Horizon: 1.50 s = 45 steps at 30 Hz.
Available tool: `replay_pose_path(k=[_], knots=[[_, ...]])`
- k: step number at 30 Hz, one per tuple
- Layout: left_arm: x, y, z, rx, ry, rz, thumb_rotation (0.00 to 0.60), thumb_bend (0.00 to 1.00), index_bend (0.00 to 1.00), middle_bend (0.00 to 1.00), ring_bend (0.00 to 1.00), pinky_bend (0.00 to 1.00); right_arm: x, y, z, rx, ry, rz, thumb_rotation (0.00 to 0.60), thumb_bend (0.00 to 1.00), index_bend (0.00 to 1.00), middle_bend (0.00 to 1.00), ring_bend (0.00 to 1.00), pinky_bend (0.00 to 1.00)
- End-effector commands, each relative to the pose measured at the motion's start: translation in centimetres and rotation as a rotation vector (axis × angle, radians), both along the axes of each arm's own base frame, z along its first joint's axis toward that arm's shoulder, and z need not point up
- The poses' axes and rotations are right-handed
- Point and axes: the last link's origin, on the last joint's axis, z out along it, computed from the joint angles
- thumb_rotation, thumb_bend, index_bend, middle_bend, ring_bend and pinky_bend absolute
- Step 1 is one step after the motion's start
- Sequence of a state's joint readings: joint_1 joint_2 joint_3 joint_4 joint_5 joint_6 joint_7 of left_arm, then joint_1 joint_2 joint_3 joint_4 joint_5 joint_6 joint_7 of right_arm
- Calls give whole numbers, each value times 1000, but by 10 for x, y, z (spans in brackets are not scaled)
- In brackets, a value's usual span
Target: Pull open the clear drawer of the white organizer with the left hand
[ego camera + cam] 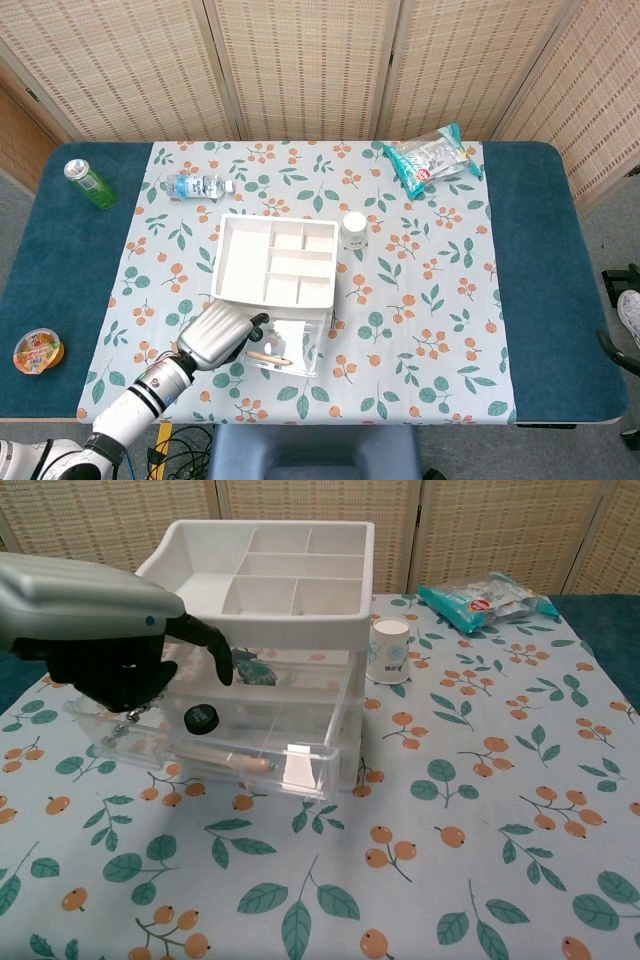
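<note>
Clear plastic drawer [215, 742] already juts from the white compartmented organizer [268, 580]. Your left robot hand [110, 650] hovers at its front-left corner, fingers loosely curled, holding nothing. Re-hook the drawer front and pull straight out.

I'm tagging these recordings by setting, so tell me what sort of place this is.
Probably a staged indoor test area, not a home: woven folding screens close off the back, a table carries a leaf-and-fruit print cloth, and small groceries are scattered around a white organizer.
</note>
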State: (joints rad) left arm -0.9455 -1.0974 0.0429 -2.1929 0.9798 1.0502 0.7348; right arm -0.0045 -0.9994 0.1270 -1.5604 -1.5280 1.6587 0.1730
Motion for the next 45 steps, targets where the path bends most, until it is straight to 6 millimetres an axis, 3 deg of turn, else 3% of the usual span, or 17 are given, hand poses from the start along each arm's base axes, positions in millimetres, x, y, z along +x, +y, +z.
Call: replay_pose_path(k=[1, 19, 34, 45], knots=[[-7, 2, 0, 31, -3, -48, 600, 598, 306, 1000, 1000, 1000, 0, 0, 0, 1, 1, 1, 600, 282, 43, 187, 127, 42], [-16, 10, -2, 51, 46, -192, 600, 233, 371, 1000, 1000, 1000, 4, 2, 1, -3, 5, 6, 600, 282, 43, 187, 127, 43], [-11, 17, -15, 52, 97, -360, 600, 224, 399, 1000, 1000, 1000, 4, 4, 2, -7, 4, 0, 600, 282, 43, 187, 129, 50], [-9, 21, -16, 57, 151, -391, 600, 224, 404, 1000, 1000, 1000, 3, 3, 2, -6, 1, -1, 600, 282, 43, 187, 129, 50]])
